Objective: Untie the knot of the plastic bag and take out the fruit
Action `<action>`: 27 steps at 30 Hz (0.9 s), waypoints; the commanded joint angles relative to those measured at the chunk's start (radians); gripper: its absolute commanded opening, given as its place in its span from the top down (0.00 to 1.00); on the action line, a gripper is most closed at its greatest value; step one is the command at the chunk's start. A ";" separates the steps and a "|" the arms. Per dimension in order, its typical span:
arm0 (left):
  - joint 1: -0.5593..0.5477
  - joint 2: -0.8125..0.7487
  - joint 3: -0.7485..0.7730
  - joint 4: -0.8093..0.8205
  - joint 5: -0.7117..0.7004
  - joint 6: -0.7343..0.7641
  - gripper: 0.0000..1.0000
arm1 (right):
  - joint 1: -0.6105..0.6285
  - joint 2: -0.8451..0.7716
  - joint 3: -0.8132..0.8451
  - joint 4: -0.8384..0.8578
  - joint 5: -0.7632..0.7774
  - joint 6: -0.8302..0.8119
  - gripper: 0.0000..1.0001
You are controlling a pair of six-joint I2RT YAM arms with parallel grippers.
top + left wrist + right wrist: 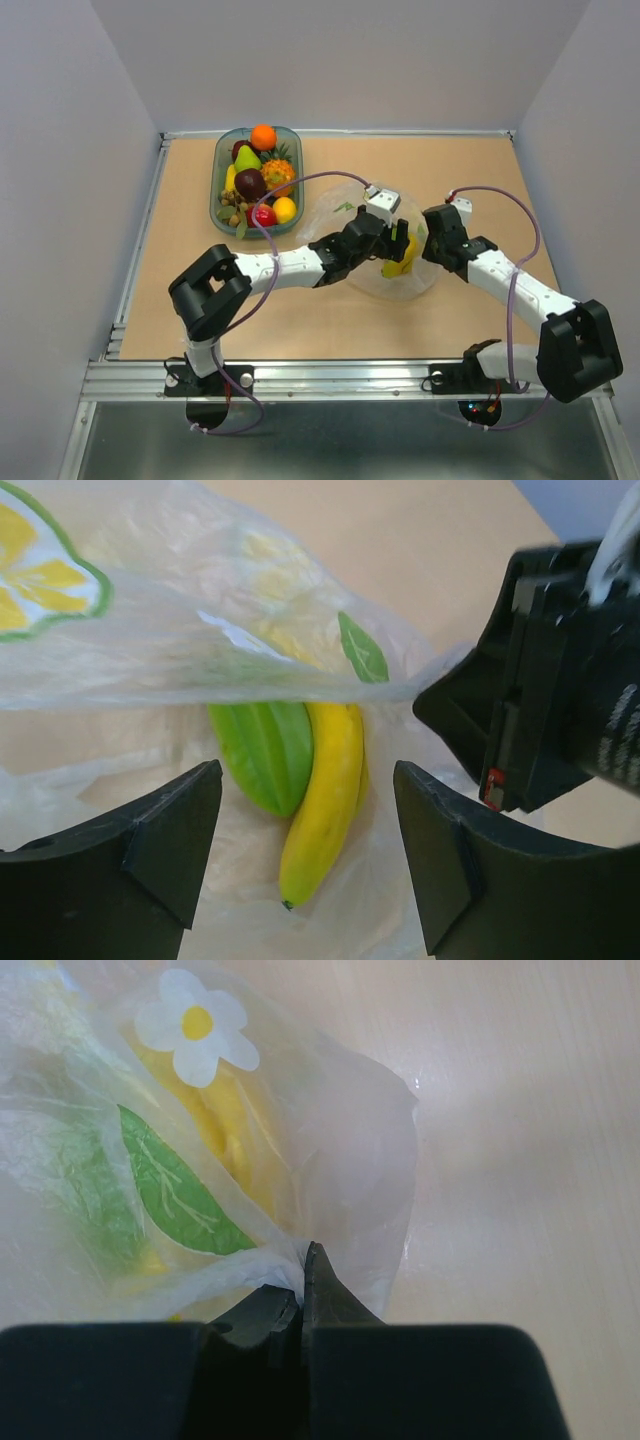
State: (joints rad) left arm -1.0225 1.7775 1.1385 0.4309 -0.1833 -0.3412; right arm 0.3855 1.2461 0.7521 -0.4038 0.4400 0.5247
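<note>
The clear plastic bag lies on the table's middle, its mouth held open; I see no knot. Inside it lie a yellow banana and a green fruit piece, also visible in the top view. My left gripper is open inside the bag's mouth, its fingers either side of the banana and above it, not touching. My right gripper is shut on the bag's edge, pinching a fold of plastic and holding that side up. The bag shows a flower and leaf print.
A green-tinted tray at the back left holds an orange, a pear, a pineapple, a lemon, an apple and other fruit. The table's raised walls surround it. The right gripper body sits close beside my left fingers.
</note>
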 commanded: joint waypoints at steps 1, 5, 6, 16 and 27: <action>-0.027 0.028 0.056 -0.037 0.085 0.028 0.21 | -0.005 -0.030 -0.020 0.046 -0.021 0.001 0.99; -0.036 0.092 0.089 -0.063 0.100 0.044 0.29 | -0.005 -0.027 -0.028 0.059 -0.033 -0.002 0.99; -0.039 0.103 0.098 -0.070 0.104 0.048 0.30 | -0.005 -0.025 -0.028 0.060 -0.038 -0.003 0.99; -0.050 0.232 0.175 -0.171 -0.050 0.056 0.51 | -0.005 -0.031 -0.039 0.071 -0.043 -0.011 0.99; -0.051 0.025 -0.015 -0.101 0.013 0.123 1.00 | -0.005 -0.050 -0.030 0.071 -0.020 -0.015 0.99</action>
State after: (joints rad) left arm -1.0679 1.9514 1.1927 0.2958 -0.1989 -0.2661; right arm 0.3855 1.2324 0.7361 -0.3733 0.4034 0.5201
